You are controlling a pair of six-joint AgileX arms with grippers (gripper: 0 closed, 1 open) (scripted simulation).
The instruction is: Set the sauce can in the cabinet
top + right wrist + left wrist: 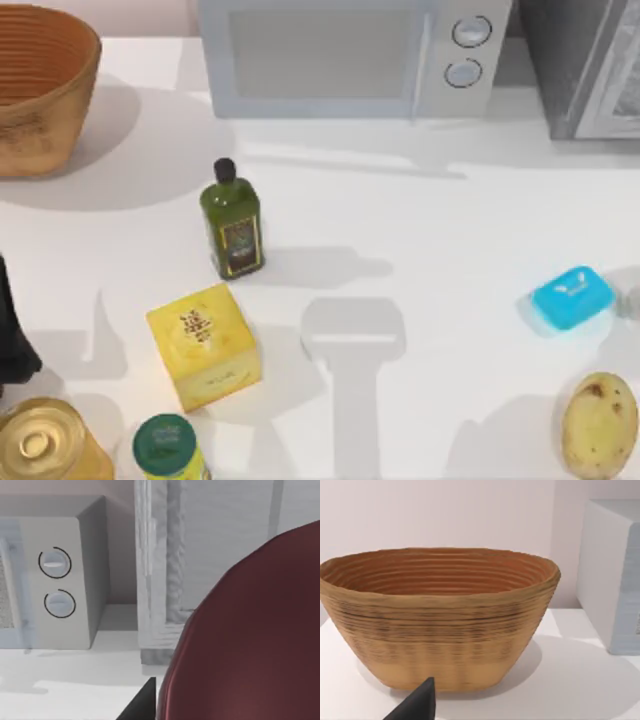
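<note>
Dark maroon-topped sauce can [250,640] close before right wrist camera, facing pale-framed dark-grey cabinet [165,580] (right gripper state: cannot tell).

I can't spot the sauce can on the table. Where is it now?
The sauce can looms maroon and close in the right wrist view, before the cabinet door frame, with the microwave beside the cabinet.
</note>
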